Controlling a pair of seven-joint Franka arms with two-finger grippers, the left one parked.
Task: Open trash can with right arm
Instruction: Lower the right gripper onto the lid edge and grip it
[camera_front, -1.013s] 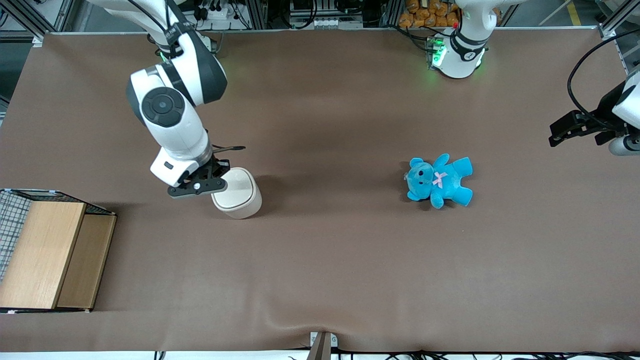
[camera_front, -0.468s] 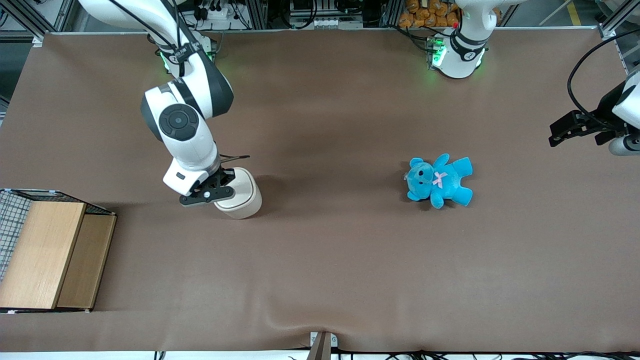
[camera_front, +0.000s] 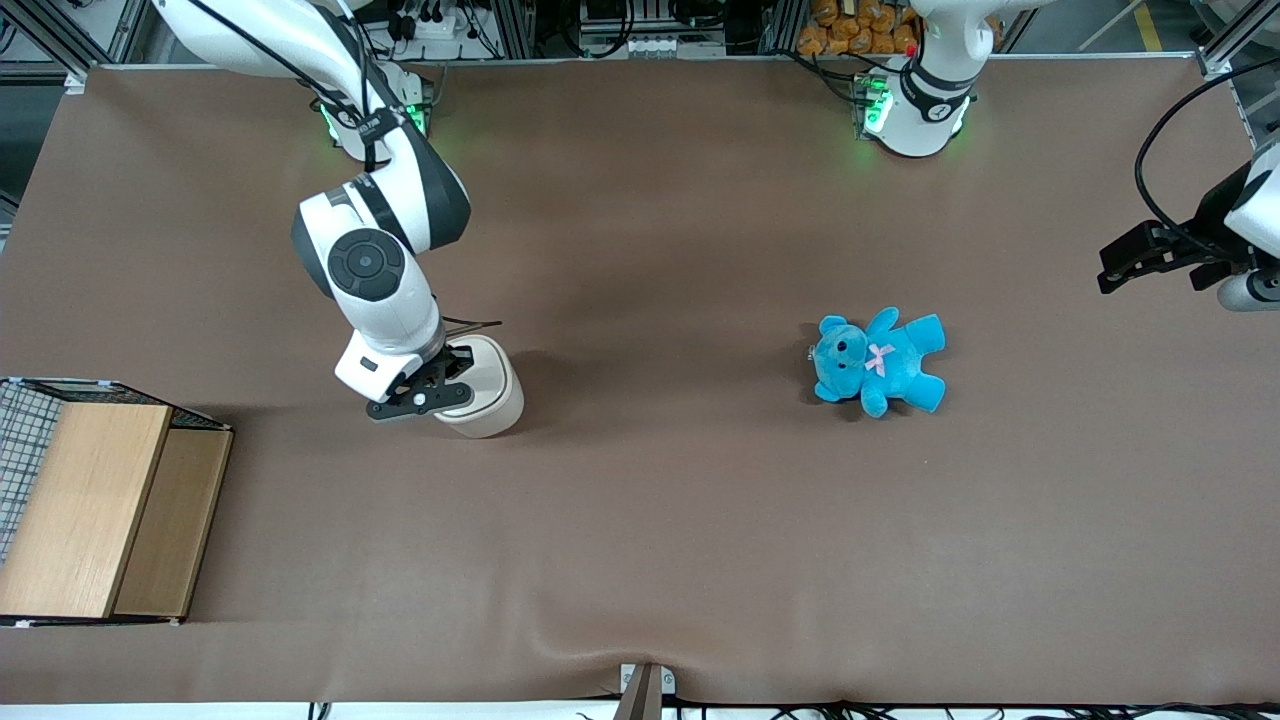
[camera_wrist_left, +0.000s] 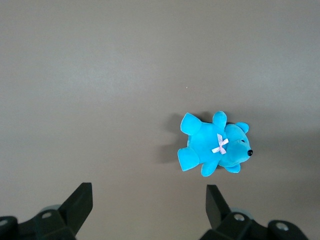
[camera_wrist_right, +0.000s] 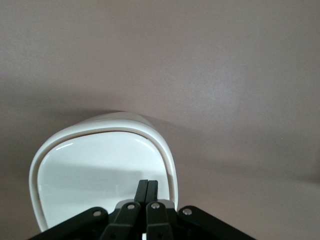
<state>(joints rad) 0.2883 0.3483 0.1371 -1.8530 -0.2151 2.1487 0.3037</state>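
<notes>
The cream-white trash can (camera_front: 490, 385) stands on the brown table toward the working arm's end, its flip lid down. In the right wrist view its glossy lid (camera_wrist_right: 100, 175) and rim fill the lower left of the frame under the fingers. My right arm (camera_front: 370, 270) reaches down over it, and my gripper (camera_front: 448, 375) sits right above the lid, near its edge. The two black fingers are pressed together with nothing between them; the gripper (camera_wrist_right: 147, 186) points down at the lid. I cannot tell whether the tips touch it.
A blue teddy (camera_front: 878, 362) lies on the table toward the parked arm's end, also in the left wrist view (camera_wrist_left: 215, 150). A wooden box (camera_front: 100, 510) with a wire-mesh part stands at the working arm's end, nearer the front camera than the can.
My right arm has lowered toward the can. The gripper now sits lower over the lid. The can has not moved.
</notes>
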